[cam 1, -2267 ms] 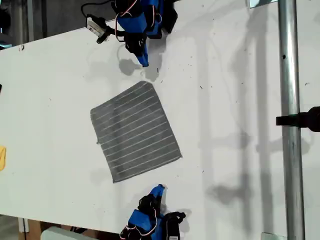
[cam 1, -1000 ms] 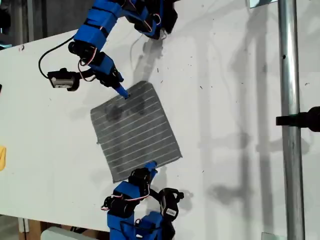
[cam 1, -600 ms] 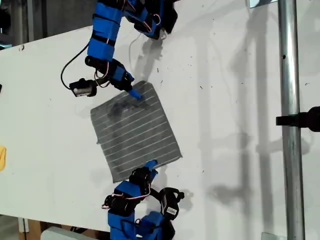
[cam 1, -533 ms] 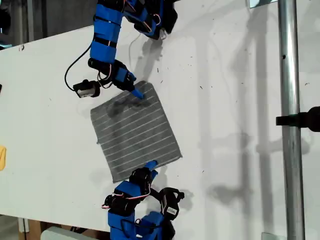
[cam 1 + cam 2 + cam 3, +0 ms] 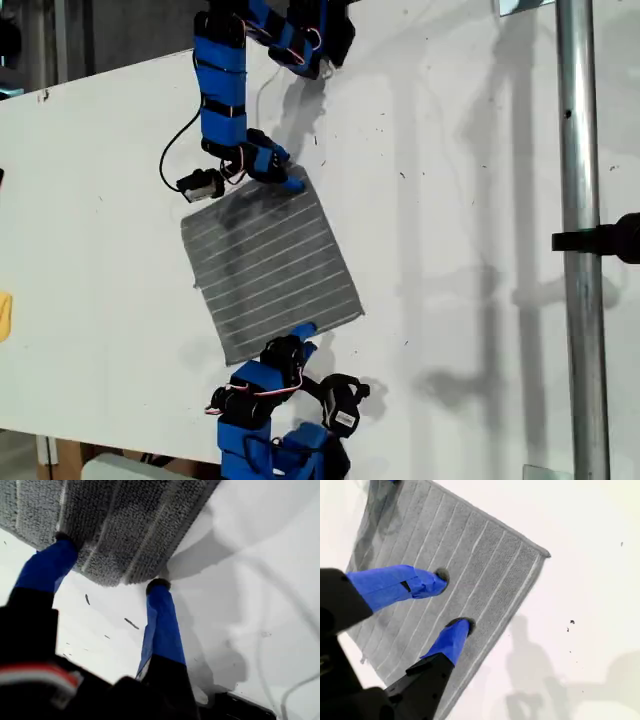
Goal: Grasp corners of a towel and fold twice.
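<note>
A thin dark grey towel with fine white stripes (image 5: 270, 263) lies flat and unfolded on the white counter (image 5: 450, 200), set at a slant near the middle of the exterior view's left half. My first pincer (image 5: 110, 580), blue-fingered and reaching down from the top of the exterior view (image 5: 288, 182), stands with its jaws parted at the towel's upper corner (image 5: 298, 170); in the first wrist view one fingertip (image 5: 158, 586) sits just off the cloth's edge on bare counter while the other meets the cloth, and it has hold of nothing. My second pincer (image 5: 454, 600), coming up from the bottom of the exterior view (image 5: 298, 335), is likewise parted, both blue fingertips (image 5: 462, 626) over the striped fabric near the towel's lower edge, gripping nothing; whether they press the cloth cannot be told. A small yellow object (image 5: 5, 315) shows at the exterior view's left edge, well apart from the towel. A grey metal pole (image 5: 580, 240) runs down the exterior view's right side.
</note>
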